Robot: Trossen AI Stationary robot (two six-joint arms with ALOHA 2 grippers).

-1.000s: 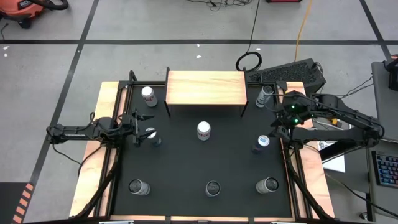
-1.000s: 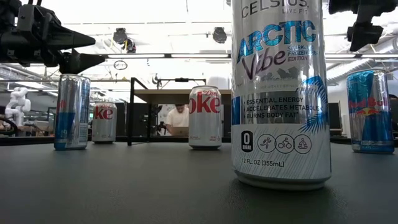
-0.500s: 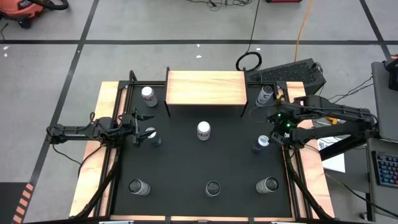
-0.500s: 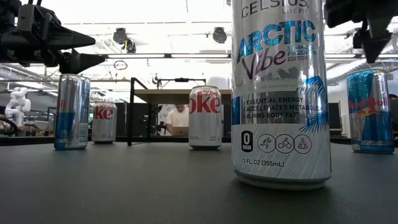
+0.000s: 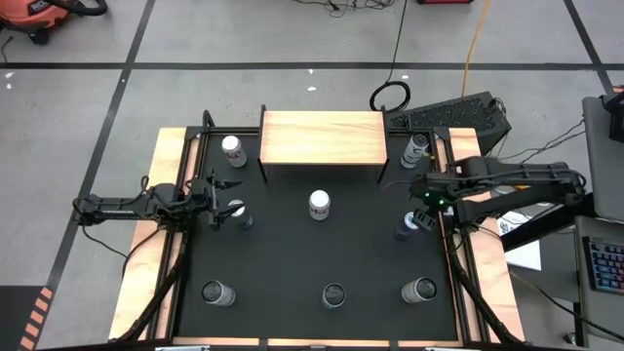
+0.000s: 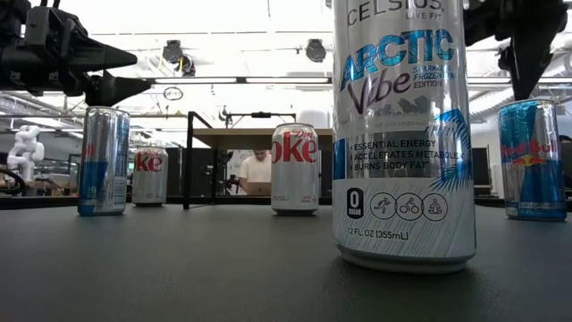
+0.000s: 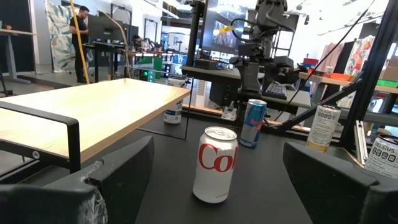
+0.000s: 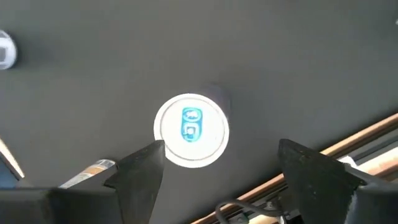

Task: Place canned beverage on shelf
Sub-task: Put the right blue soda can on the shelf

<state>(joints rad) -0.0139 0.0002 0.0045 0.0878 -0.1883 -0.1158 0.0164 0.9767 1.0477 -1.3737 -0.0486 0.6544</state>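
The light wooden shelf (image 5: 322, 136) stands on thin black legs at the table's far middle; its top also shows in the left wrist view (image 7: 93, 112). A blue Red Bull can (image 5: 409, 224) stands upright at the table's right. My right gripper (image 5: 423, 205) hangs open above this can and points down. In the right wrist view its fingers (image 8: 140, 168) stand to either side of the can's top (image 8: 191, 130), clear of it. My left gripper (image 5: 216, 202) waits open at the table's left, level, above another Red Bull can (image 6: 103, 161).
A Diet Coke can (image 5: 319, 204) stands mid-table, another (image 5: 232, 146) left of the shelf, and a can (image 5: 416, 146) right of it. Three cans (image 5: 333, 294) line the near edge. A Celsius can (image 6: 402, 134) fills the low view. A black frame (image 5: 450, 253) edges the table.
My right gripper has moved from near the table's right edge toward the Red Bull can at the right. It has come down and tipped until its fingers point down over the can's top. The cans have stayed put.
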